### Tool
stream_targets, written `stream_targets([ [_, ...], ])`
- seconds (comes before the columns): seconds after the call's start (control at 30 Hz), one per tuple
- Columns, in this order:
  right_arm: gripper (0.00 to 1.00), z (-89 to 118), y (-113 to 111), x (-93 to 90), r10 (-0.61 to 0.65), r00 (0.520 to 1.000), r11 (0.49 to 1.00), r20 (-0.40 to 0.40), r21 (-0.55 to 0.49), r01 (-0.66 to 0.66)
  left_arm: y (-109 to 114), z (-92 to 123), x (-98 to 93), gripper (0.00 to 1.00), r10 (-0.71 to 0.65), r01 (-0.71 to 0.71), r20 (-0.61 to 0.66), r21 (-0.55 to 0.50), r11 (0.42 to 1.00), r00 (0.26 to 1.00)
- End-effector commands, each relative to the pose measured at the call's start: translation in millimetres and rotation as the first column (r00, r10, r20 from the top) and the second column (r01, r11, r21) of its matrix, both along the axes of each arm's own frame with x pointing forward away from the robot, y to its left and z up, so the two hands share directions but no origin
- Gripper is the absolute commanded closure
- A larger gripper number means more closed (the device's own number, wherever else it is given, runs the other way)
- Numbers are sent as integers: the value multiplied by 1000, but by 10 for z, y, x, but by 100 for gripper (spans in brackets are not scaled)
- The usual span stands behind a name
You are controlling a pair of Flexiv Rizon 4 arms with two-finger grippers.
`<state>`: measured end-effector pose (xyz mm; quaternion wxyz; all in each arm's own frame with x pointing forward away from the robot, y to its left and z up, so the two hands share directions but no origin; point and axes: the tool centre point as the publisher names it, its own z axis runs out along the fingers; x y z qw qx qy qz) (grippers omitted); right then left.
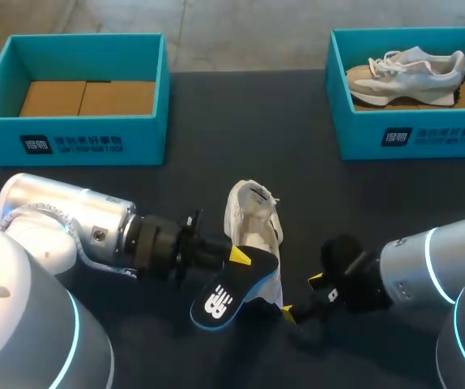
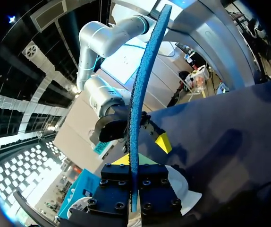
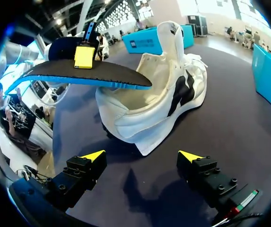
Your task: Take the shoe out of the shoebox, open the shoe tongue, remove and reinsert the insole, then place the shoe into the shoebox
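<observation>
A white shoe lies on the dark table near the middle, its opening facing up. My left gripper is shut on the insole, a black one with a blue edge and a white logo, held flat just over the shoe's near end. Seen from the left wrist, the insole stands edge-on between the fingers. My right gripper is open, low over the table just right of the shoe. In the right wrist view the shoe and the insole lie ahead of the right gripper.
An open teal shoebox with a cardboard bottom stands at the back left. A second teal shoebox at the back right holds a grey-and-beige sneaker.
</observation>
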<state>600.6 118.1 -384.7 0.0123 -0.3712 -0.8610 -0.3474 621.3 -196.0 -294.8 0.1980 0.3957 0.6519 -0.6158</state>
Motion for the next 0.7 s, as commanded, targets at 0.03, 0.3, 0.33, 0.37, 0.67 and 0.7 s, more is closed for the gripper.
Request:
stream_targets([
  [0.03, 0, 76, 66, 28, 0, 1000, 999, -16, -40, -1, 5, -15, -36, 100, 4, -4, -2, 2, 1000, 1000],
  [0.3, 0, 143, 91, 67, 30, 999, 997, -36, -70, -32, 15, -60, -47, 100, 20, -20, -18, -6, 1000, 1000],
  [0.33, 0, 145, 90, 70, 30, 999, 997, -37, -70, -33, 15, -60, -48, 100, 22, -22, -19, -7, 1000, 1000],
  [0.37, 0, 147, 89, 72, 32, 999, 997, -37, -71, -34, 14, -61, -48, 100, 24, -24, -20, -8, 1000, 1000],
  [0.67, 0, 139, 64, 82, 39, 998, 996, -43, -79, -42, -14, 5, -74, 100, 44, -45, -42, -27, 999, 998],
  [0.7, 0, 139, 64, 82, 39, 998, 996, -43, -79, -42, -13, 18, -82, 100, 45, -47, -43, -30, 998, 998],
])
